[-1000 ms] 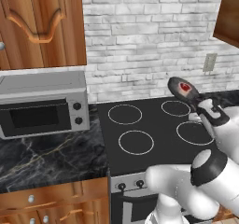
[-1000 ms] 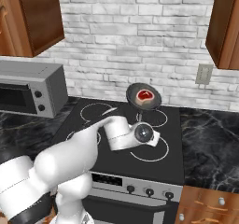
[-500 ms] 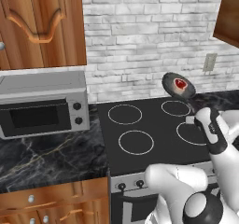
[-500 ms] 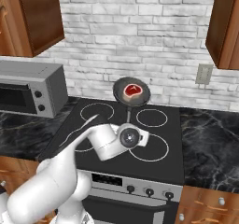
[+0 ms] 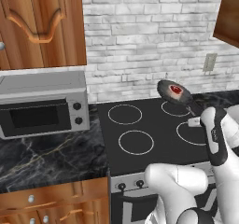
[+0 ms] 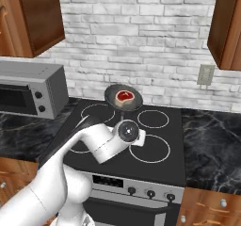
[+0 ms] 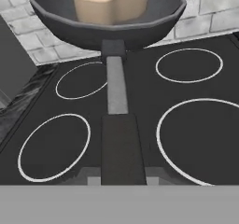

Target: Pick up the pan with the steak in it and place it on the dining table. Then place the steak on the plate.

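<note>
The gripper point(image 7: 123, 178) is pinched tight on the end of the pan's long handle, holding the pan point(image 6: 123, 98) in the air above the back burners of the stove point(image 6: 155, 161), the steak point(image 6: 125, 96) lying loose in its bowl. Held so far from the bowl, the stiff pan probably feels front-heavy, and tilting could slide the steak; a level carry seems wise. No writing is readable.

The pan point(image 7: 107, 20) and steak point(image 7: 111, 1) are cut by the hand view's top edge — the handle's near end is hidden.
</note>
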### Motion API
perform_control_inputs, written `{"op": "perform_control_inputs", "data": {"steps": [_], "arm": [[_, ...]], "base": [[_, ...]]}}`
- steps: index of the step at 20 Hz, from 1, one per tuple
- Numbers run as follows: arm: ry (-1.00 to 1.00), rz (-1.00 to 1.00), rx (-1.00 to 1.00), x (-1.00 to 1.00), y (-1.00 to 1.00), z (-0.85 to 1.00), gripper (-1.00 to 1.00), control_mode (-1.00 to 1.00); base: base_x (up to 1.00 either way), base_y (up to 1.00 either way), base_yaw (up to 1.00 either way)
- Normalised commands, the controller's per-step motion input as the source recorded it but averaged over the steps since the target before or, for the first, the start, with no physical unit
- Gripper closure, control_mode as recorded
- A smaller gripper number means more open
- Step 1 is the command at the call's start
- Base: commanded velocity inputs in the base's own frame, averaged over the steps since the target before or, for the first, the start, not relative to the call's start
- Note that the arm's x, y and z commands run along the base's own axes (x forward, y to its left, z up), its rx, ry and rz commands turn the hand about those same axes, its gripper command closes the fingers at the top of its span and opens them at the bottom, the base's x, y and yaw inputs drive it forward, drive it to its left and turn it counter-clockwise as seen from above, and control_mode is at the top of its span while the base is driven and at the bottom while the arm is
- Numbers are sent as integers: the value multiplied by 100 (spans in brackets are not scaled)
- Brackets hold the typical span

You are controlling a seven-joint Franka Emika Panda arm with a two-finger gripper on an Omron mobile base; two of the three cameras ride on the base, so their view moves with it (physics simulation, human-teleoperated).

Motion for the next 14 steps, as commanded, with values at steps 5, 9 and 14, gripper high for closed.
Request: {"op": "perform_control_inputs", "data": {"steps": [5,9,14], "arm": [[5,15,-2,-72,7,7,100,-100],[0,18,-6,-87,8,0,100,-100],[0,21,-7,-84,10,0,100,-100]], "base": [[0,0,0],[0,0,0],[0,0,0]]}}
